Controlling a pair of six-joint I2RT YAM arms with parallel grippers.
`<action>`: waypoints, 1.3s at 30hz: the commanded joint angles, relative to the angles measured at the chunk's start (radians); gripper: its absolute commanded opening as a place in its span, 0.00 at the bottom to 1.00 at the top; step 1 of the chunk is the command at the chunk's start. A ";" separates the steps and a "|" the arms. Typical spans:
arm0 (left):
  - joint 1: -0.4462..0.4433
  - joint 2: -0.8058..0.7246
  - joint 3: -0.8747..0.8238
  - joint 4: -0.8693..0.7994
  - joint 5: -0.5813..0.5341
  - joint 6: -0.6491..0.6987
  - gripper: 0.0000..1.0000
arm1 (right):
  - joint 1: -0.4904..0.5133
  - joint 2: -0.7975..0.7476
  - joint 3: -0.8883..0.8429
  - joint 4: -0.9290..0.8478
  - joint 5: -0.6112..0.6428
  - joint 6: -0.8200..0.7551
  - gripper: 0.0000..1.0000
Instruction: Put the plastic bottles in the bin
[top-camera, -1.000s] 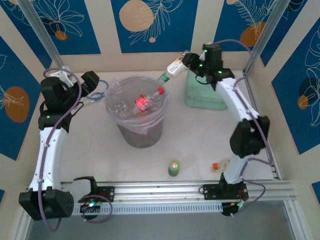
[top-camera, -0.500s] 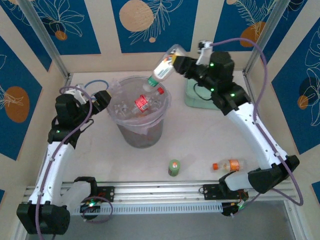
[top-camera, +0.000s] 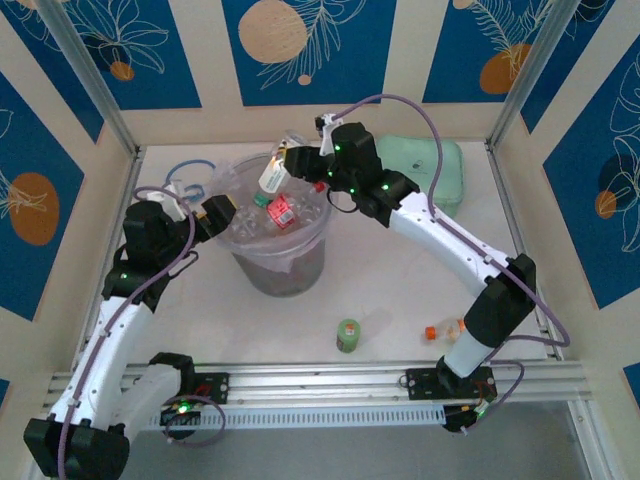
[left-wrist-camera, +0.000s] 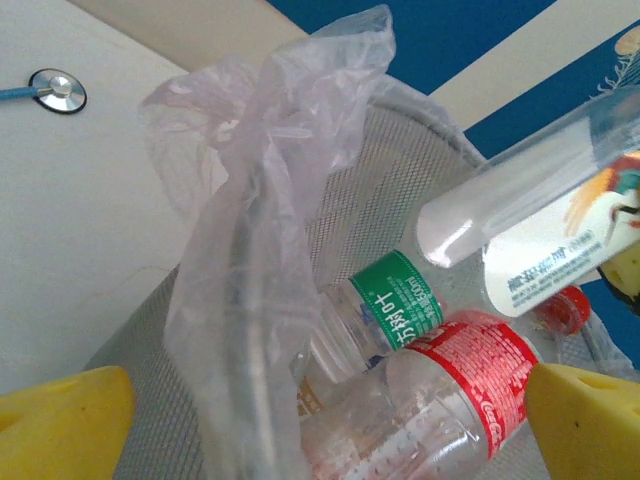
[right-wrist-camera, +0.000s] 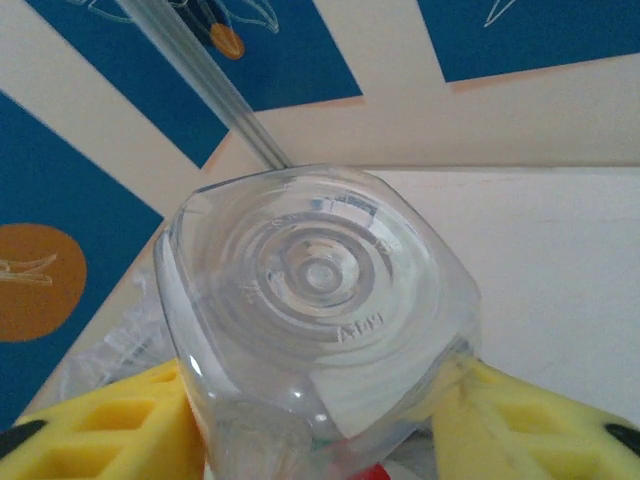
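Observation:
The bin (top-camera: 272, 262), a grey tub lined with a clear bag (left-wrist-camera: 250, 200), stands left of centre. Inside lie a red-label bottle (top-camera: 283, 209) (left-wrist-camera: 470, 380) and a green-label bottle (left-wrist-camera: 395, 300). My right gripper (top-camera: 288, 162) (right-wrist-camera: 315, 430) is opening around a white-label bottle (top-camera: 273, 172) (right-wrist-camera: 315, 290) (left-wrist-camera: 540, 230), tilted neck-down over the bin's mouth. My left gripper (top-camera: 216, 214) (left-wrist-camera: 320, 430) is open at the bin's left rim, its yellow fingertips (left-wrist-camera: 60, 420) wide apart. A green-label bottle (top-camera: 348, 335) stands on the table near the front. An orange-capped bottle (top-camera: 445, 330) lies beside the right arm's base.
A flat mint-green case (top-camera: 425, 170) lies at the back right behind the right arm. A stethoscope (top-camera: 180, 186) (left-wrist-camera: 57, 92) lies at the back left of the bin. The metal rail (top-camera: 330, 380) runs along the near edge.
The right arm has swung left, carrying the white-label bottle from the bin's back right rim to further over the bin. The left gripper has moved in to the bin's left rim.

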 joint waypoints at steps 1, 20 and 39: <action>-0.010 -0.014 -0.003 0.027 -0.021 -0.004 1.00 | 0.017 -0.081 -0.018 -0.127 -0.047 0.005 0.68; -0.013 -0.002 0.006 0.017 -0.032 0.007 1.00 | -0.080 -0.043 0.333 -0.481 0.018 -0.195 0.57; -0.016 0.100 0.030 0.095 -0.021 0.082 1.00 | -0.385 -0.501 -0.397 -1.093 0.578 0.364 0.99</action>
